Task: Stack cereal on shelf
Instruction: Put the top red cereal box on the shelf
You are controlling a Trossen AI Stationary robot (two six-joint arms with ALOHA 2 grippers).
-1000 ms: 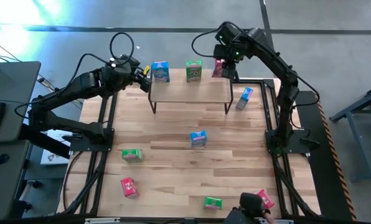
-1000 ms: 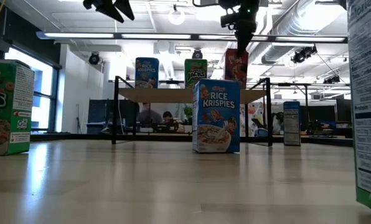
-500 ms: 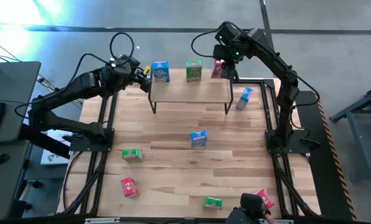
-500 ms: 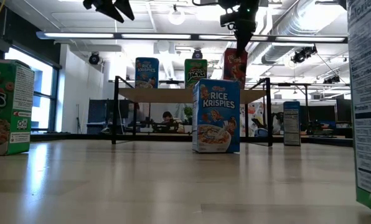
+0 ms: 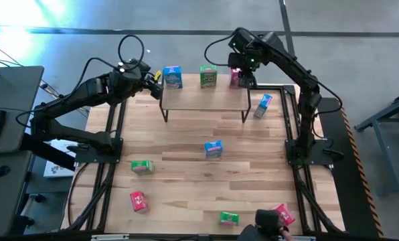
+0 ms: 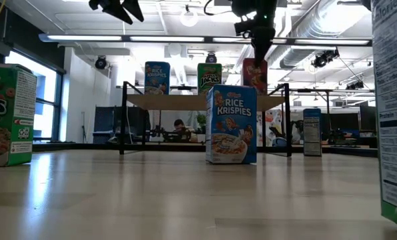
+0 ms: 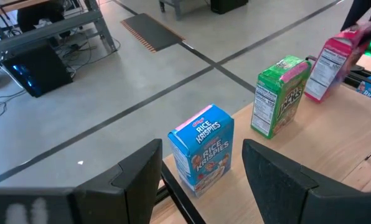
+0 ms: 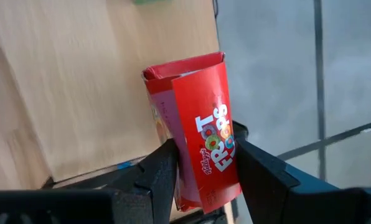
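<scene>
The shelf stands at the table's far side. A blue box and a green box stand upright on its top. My right gripper is shut on a red box at the shelf's right end. In the low view the red box is upright, its lower edge level with the shelf top. My left gripper is open and empty, in the air just left of the blue box. My right gripper pinches the red box between its two fingers, near its upper end. The fingers come from above, pointing down. The box is upright, its lower end at the shelf top; whether it rests there I cannot tell.
Loose boxes stand or lie on the table: blue in the middle, green and red at the left, green and red near the front edge. Another blue box is by the shelf's right legs.
My right gripper has gone down with the red box, which stays upright and has come down from above the shelf to the level of its top.
</scene>
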